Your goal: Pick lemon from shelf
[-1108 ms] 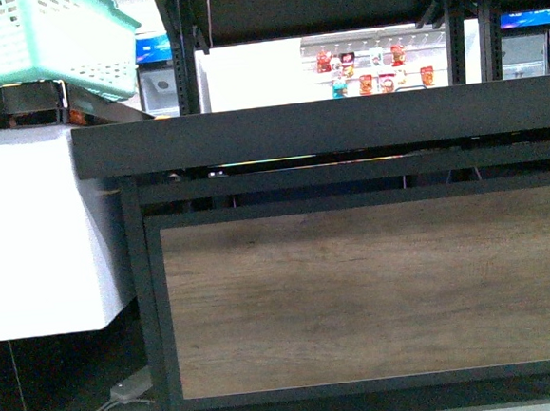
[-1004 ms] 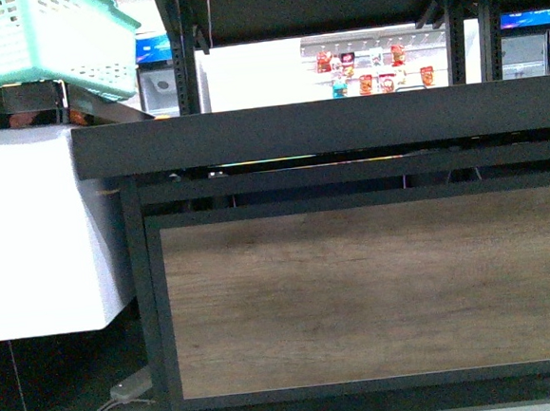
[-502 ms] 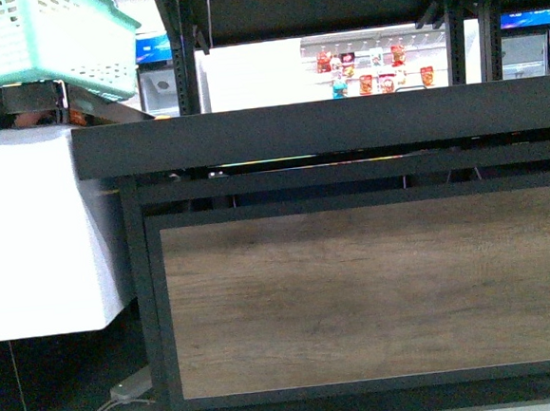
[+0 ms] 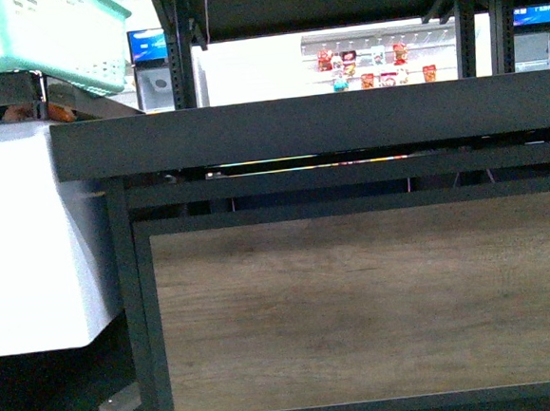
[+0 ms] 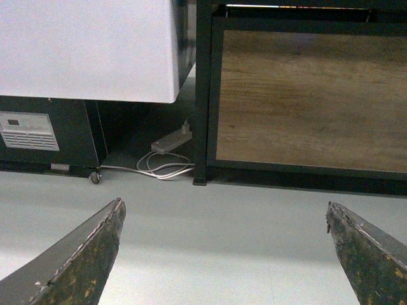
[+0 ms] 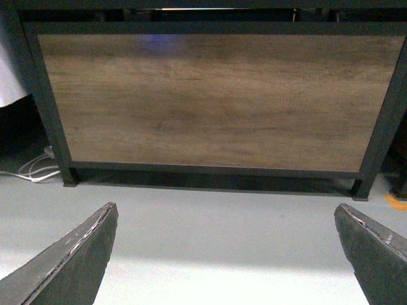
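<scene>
The shelf (image 4: 307,127) fills the front view: a black metal rack whose tray deck edge crosses at about a third of the height, with a brown wood-grain panel (image 4: 359,304) below. No lemon shows in any view; the deck's top surface is hidden behind its front rim. Neither arm appears in the front view. My left gripper (image 5: 224,213) hangs open over grey floor, facing the shelf's left leg (image 5: 202,95). My right gripper (image 6: 226,216) is open too, low above the floor in front of the wood-grain panel (image 6: 216,95). Nothing lies between either pair of fingers.
A white cabinet (image 4: 30,234) stands left of the shelf, with a teal basket (image 4: 43,38) above it. A power strip and white cables (image 5: 168,149) lie on the floor by the shelf's left leg. Small packaged goods (image 4: 374,67) hang far behind.
The front view has shifted: the shelf now sits slightly lower and further left in the picture and looks a little larger, and the teal basket has slid up toward the corner.
</scene>
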